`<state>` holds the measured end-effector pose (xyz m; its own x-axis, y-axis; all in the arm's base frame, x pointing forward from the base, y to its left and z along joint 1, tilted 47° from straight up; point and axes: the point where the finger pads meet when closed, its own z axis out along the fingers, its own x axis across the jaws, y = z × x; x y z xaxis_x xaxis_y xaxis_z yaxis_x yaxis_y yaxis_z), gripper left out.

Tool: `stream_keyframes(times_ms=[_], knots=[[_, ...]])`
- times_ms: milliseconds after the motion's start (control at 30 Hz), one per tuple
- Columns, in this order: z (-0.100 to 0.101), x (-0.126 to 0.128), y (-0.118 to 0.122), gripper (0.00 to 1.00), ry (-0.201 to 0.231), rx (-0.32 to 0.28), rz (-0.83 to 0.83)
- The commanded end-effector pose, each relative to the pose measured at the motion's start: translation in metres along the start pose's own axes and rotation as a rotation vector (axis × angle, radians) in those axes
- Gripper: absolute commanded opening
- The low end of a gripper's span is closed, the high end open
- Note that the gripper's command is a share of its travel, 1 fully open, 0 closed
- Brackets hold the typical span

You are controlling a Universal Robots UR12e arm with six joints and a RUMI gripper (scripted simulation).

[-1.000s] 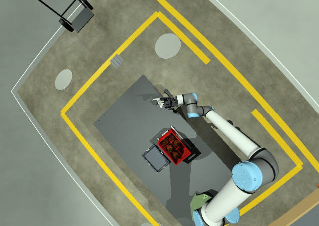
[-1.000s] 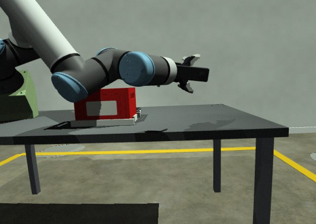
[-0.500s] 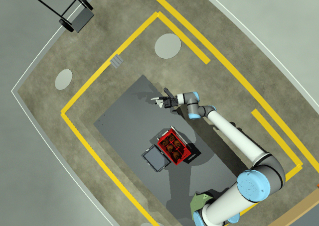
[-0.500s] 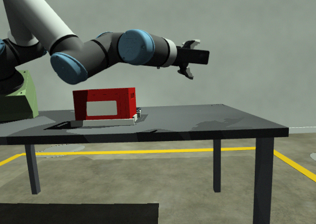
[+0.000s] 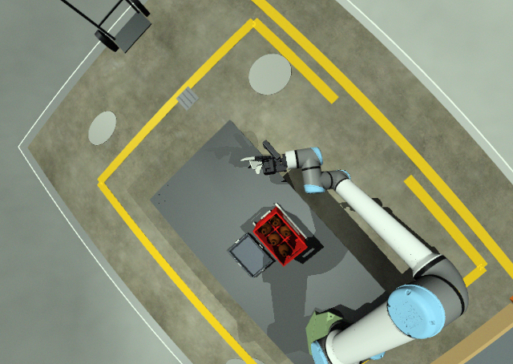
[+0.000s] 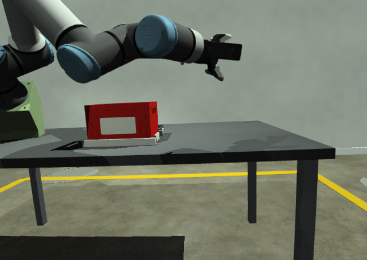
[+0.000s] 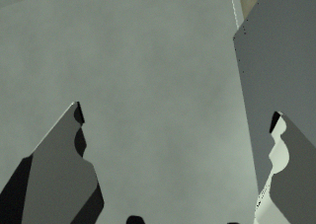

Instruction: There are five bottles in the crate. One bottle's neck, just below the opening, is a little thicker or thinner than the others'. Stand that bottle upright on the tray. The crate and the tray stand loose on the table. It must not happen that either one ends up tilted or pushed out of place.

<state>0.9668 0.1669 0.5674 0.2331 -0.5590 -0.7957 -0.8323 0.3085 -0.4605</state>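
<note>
My gripper [image 5: 249, 165] [image 6: 227, 58] [image 7: 175, 108] is open and empty. It points sideways, high above the far end of the table, away from the crate. The red crate [image 5: 284, 261] [image 6: 121, 110] stands on the table. Several brown bottles [image 5: 273, 239] stand in it, seen from above in the top view; one compartment at its right corner looks empty. Their necks are too small there to compare. The tray [image 5: 250, 254] stands close beside the crate and holds nothing. In the exterior view the crate hides the bottles and most of the tray. The wrist view shows neither crate nor tray.
A pale strip [image 5: 293, 221] [image 6: 118, 142] runs along the crate's base on the side away from the tray. The grey table [image 5: 199, 194] [image 6: 237, 133] carries both. The arm's green base [image 5: 321, 325] [image 6: 22, 121] is at the table's near end. A hand truck [image 5: 132, 33] stands far off.
</note>
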Motion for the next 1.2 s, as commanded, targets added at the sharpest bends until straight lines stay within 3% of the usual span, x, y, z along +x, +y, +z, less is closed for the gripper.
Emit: stream_keyframes(times_ms=[0,300,467,633,667,733,833,967,1067,1133,1167], knots=[[-0.002,0.000,0.005,1.00,0.019,0.004,-0.002],[-0.010,0.011,0.029,1.00,0.109,0.023,-0.003],[-0.021,0.024,0.058,1.00,0.219,0.047,-0.004],[-0.035,0.041,0.097,1.00,0.363,0.078,-0.005],[-0.035,0.041,0.097,1.00,0.363,0.078,-0.005],[-0.042,0.048,0.114,1.00,0.427,0.092,-0.006],[-0.042,0.048,0.114,1.00,0.427,0.092,-0.006],[-0.055,0.065,0.150,1.00,0.563,0.122,-0.007],[-0.058,0.069,0.159,1.00,0.598,0.128,-0.007],[-0.065,0.077,0.178,1.00,0.668,0.144,-0.008],[-0.065,0.077,0.178,1.00,0.668,0.144,-0.008]])
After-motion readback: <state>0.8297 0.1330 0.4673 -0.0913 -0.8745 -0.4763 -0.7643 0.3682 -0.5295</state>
